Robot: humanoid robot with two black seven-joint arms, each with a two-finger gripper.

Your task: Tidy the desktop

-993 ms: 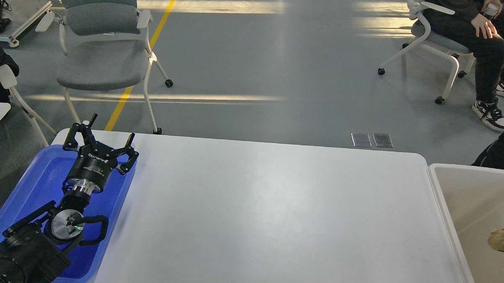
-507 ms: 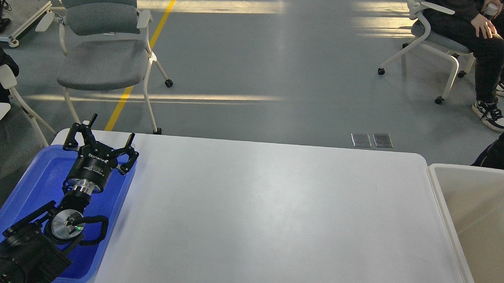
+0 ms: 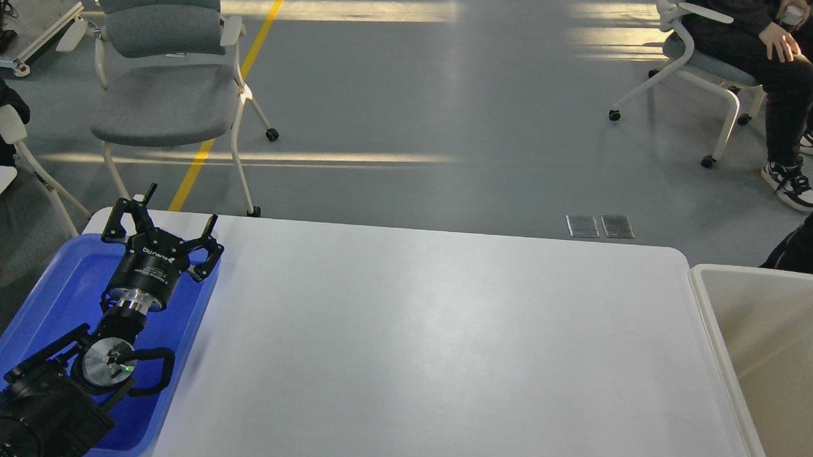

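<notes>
The desktop (image 3: 429,351) fills the middle of the head view, white and glossy, from the near edge out to the floor side. Nothing lies on its visible top, so tidying looks done or nearly so, as far as this view shows.

Left gripper (image 3: 165,225) hangs over the far right corner of the blue tray (image 3: 52,297), which sits at the desk's left end, partly over its edge. Jaws are spread apart w/ nothing between them. Prob. parked there because the tray is that arm's drop spot: fingers wide and empty fit a release pose, not a grasp. The tray's visible floor is bare, but the arm hides much of it.

Right gripper isn't in view. The beige bin (image 3: 768,336) butts against the desk's right end, its rim about level w/ the desktop, likely so things can be carried or slid off sideways into it. Its visible inside looks empty, though its near right part is cut off by the frame.

Tray left, bin right: one container per arm, each within short reach, desk kept free between them.

Beyond the far edge: a grey chair (image 3: 161,78) far left, a seated person (image 3: 777,59) far right, well clear of the arm.
</notes>
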